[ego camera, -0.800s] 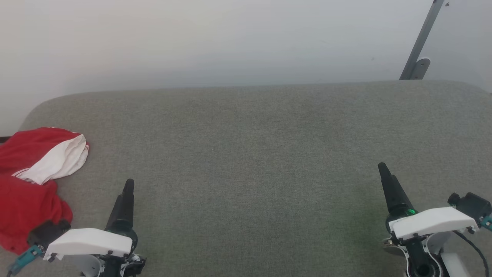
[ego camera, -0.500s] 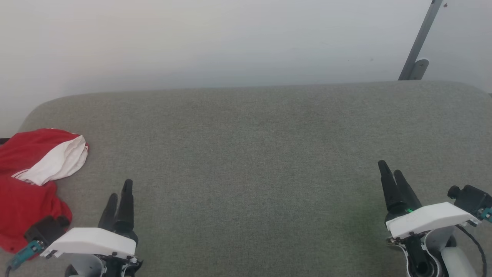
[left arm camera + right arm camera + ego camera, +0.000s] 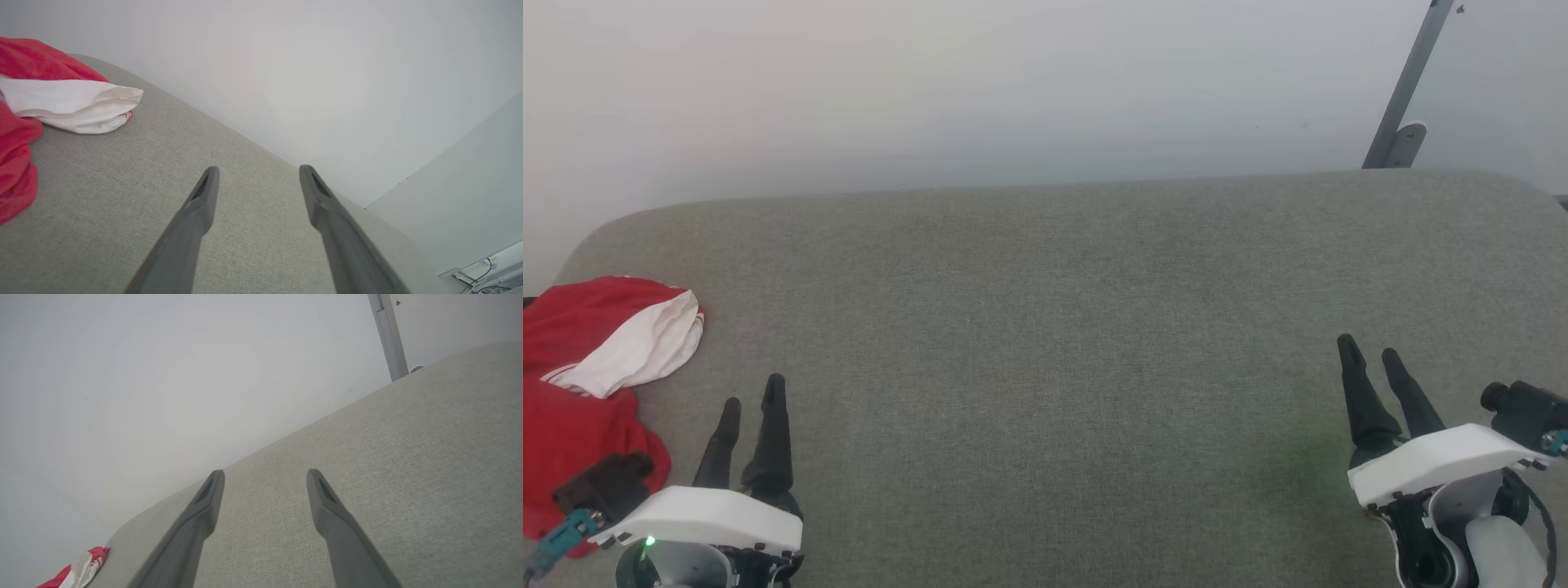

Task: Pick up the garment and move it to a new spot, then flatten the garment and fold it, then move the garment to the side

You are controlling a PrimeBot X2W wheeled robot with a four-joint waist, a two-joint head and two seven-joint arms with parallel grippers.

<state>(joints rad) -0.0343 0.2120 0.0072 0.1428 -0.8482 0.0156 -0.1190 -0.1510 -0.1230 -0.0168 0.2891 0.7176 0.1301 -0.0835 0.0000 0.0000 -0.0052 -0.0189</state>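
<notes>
**Head view.** The garment (image 3: 580,359) lies crumpled at the left end of the grey fabric-covered bench (image 3: 1045,327). It is red, with a white sleeve (image 3: 645,347) folded over its top. The left pincer (image 3: 752,390) stands at the lower left, near the garment, with its fingers clear of the cloth, spread apart and holding nothing. The right pincer (image 3: 1366,346) stands at the lower right, well apart from the garment, and its fingers are likewise spread and empty. A pale wall (image 3: 931,90) backs the bench. A grey metal post (image 3: 1409,82) rises at the upper right.

**Left wrist view.** The left pincer (image 3: 258,168) is wide open over bench (image 3: 102,196) fabric, with nothing gripped. The garment (image 3: 24,65) lies at the upper left, its white sleeve (image 3: 73,102) nearest the fingers and not touching them.

**Right wrist view.** The right pincer (image 3: 265,472) is wide open and empty over the bench (image 3: 408,457). The garment (image 3: 77,571) appears small in the lower left corner, at the far end of the bench. The post (image 3: 388,339) stands at the upper right.
</notes>
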